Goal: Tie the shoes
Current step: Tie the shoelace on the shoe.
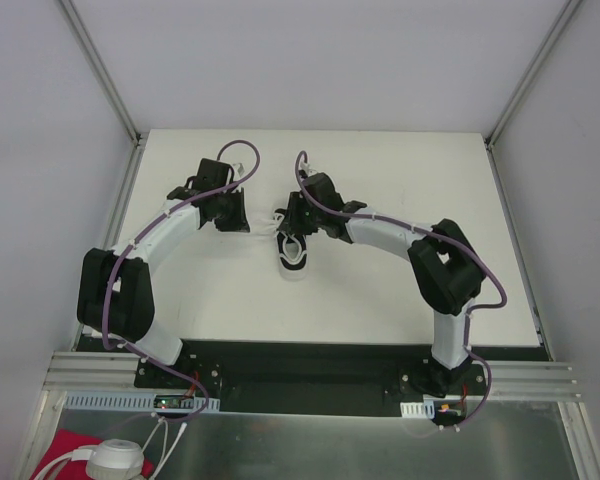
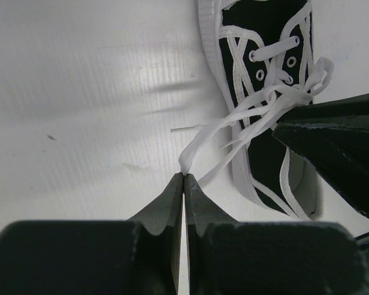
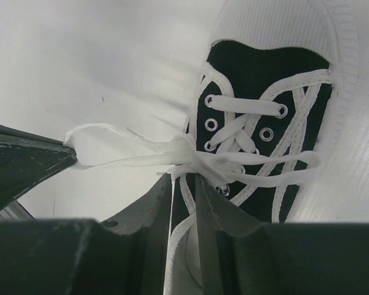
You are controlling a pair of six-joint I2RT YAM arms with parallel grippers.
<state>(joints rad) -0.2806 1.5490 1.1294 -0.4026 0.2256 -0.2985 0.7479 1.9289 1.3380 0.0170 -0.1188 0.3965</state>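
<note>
Left pincer (image 2: 183,178) clamped shut on a lace loop (image 2: 194,147), holding it stretched out sideways from the black sneaker (image 1: 293,255) mid-table (image 1: 380,180) between the arms, while the right pincer (image 3: 183,184) sits a sliver apart at the knot (image 3: 200,161) (pinching a strand? can't tell), probably to steady it

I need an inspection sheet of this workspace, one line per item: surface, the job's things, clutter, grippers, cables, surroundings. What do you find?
surface: white table, a few small dark specks.
job's things: one black sneaker upright; laces drawn sideways, a loose bow formed.
clutter: nothing seen.
grippers: left gripper shut on a fold of the laces; right gripper at the lace crossing, fingers narrowly apart, hold unclear.
cables: purple cables along both arms, off the sneaker.
surroundings: white walls; red cloth below the near edge.
</note>
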